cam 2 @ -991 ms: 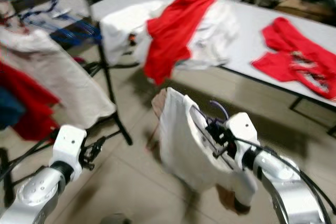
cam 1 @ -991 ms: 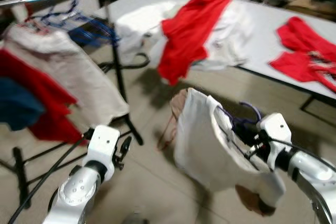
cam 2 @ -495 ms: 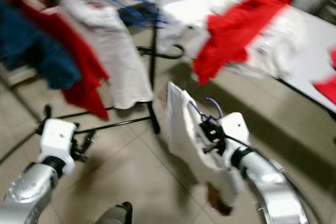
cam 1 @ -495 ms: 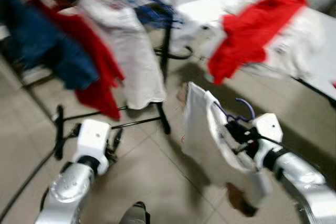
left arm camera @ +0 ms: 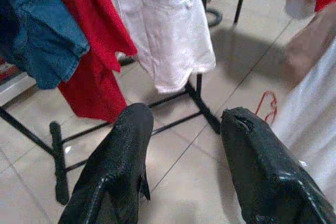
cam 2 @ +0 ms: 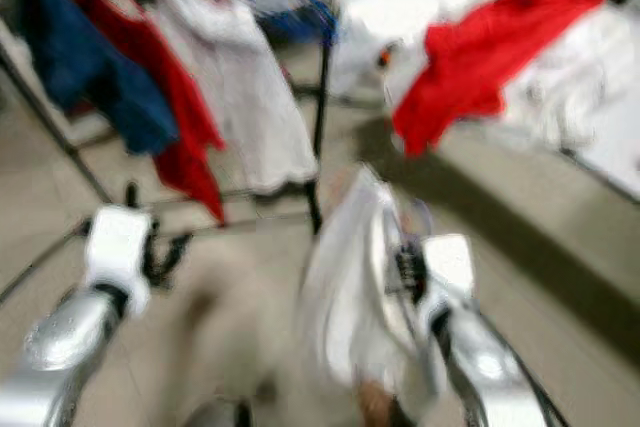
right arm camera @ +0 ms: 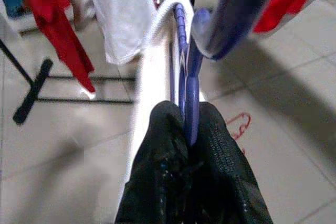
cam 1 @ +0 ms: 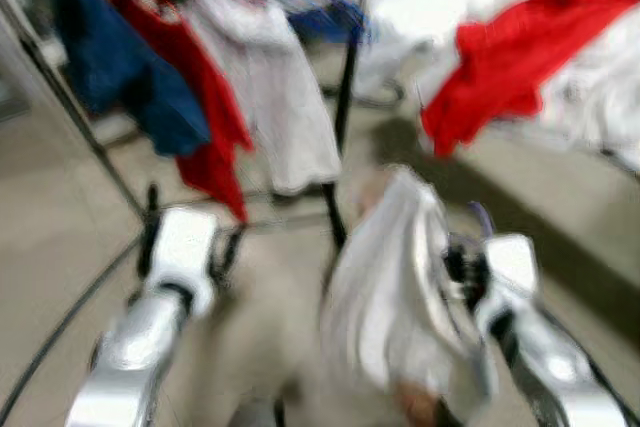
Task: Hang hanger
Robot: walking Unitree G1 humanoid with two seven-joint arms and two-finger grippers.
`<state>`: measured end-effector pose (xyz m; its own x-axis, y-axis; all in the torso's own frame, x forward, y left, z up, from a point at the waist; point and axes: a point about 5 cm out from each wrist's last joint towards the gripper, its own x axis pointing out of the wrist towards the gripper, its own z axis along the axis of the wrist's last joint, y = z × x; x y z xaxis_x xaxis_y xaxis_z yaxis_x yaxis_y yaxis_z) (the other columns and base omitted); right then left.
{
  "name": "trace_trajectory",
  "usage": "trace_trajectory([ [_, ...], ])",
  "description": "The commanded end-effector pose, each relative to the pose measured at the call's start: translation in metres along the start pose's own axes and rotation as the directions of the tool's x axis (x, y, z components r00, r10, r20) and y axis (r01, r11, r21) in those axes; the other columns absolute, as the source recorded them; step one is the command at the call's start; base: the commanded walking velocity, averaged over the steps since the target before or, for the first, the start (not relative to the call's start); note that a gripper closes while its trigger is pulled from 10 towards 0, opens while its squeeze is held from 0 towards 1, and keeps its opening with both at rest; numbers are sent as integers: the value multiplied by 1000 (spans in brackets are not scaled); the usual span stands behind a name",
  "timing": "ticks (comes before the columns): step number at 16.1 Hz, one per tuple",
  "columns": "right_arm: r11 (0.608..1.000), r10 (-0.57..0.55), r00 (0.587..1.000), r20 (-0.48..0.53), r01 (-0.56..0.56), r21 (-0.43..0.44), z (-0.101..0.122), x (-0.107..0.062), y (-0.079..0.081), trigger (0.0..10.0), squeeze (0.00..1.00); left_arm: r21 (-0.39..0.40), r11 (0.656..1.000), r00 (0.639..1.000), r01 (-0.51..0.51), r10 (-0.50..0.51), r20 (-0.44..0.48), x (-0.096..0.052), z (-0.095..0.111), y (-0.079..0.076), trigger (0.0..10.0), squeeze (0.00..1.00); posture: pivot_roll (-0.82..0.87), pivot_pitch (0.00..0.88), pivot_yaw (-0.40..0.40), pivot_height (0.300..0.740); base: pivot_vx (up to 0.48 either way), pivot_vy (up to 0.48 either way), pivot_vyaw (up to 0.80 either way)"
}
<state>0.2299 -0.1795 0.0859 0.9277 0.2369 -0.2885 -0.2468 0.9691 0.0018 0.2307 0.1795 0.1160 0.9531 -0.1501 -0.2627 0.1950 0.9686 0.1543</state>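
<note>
Both arms are silver metal tubes ending in boxy white wrist housings. The left end effector [left arm camera: 181,171] has two broad, tapering black fingers with a pebbled, leathery surface. The right end effector [right arm camera: 190,145] has the same textured black fingers.

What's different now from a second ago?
The view has swung toward the clothes rack, so the robot has turned to face it; the garments themselves haven't moved. The right claw still grips the purple hanger carrying the white shirt. The left claw stays open, holding nothing.
</note>
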Motion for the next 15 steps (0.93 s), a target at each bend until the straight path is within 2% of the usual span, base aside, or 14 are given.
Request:
trace_trajectory([
  [1, 1000, 16, 999, 42, -16, -16, 11, -3, -5, 10000, 0, -4, 1000, 1000, 22, -22, 17, 0, 3, -5, 10000, 0, 53, 101, -20, 740, 0, -379, 756],
  [5, 998, 54, 997, 60, -51, -47, 16, 7, -4, 10000, 0, -5, 1000, 1000, 14, -14, 25, 2, 4, -8, 10000, 0, 68, 83, -32, 740, 0, -373, 800],
  [8, 998, 51, 996, 72, -47, -46, 20, 10, -7, 10000, 0, -7, 1000, 999, 20, -20, 38, 9, 7, -9, 10000, 0, 54, 72, -15, 740, 0, -371, 800],
  [10, 998, 48, 995, 85, -45, -37, 22, 13, -5, 10000, 0, 10, 999, 998, 41, -42, 48, 15, 11, -5, 10000, 0, 42, 94, 11, 740, 0, -345, 800],
  [11, 998, 49, 995, 86, -47, -34, 21, 13, -3, 10000, 0, 23, 999, 998, 38, -39, 46, 16, 11, -3, 10000, 0, 50, 94, 17, 740, 0, 0, 800],
  [13, 999, 41, 995, 86, -42, 10, 14, 13, 6, 10000, 0, -15, 999, 998, 37, -36, 54, 18, 12, 2, 10000, 0, 50, 69, 40, 740, 0, 0, 794],
  [14, 999, 11, 997, 81, -14, 39, 9, 12, 8, 10000, 0, 5, 1000, 999, 31, -31, 44, 20, 10, 2, 10000, 0, 41, 45, 70, 740, 0, 0, 0],
  [15, 1000, 23, 997, 78, -24, 3, 8, 11, 13, 10000, 0, -9, 999, 998, 39, -39, 59, 21, 11, -1, 10000, 0, 26, 48, 83, 740, 0, 0, 0],
])
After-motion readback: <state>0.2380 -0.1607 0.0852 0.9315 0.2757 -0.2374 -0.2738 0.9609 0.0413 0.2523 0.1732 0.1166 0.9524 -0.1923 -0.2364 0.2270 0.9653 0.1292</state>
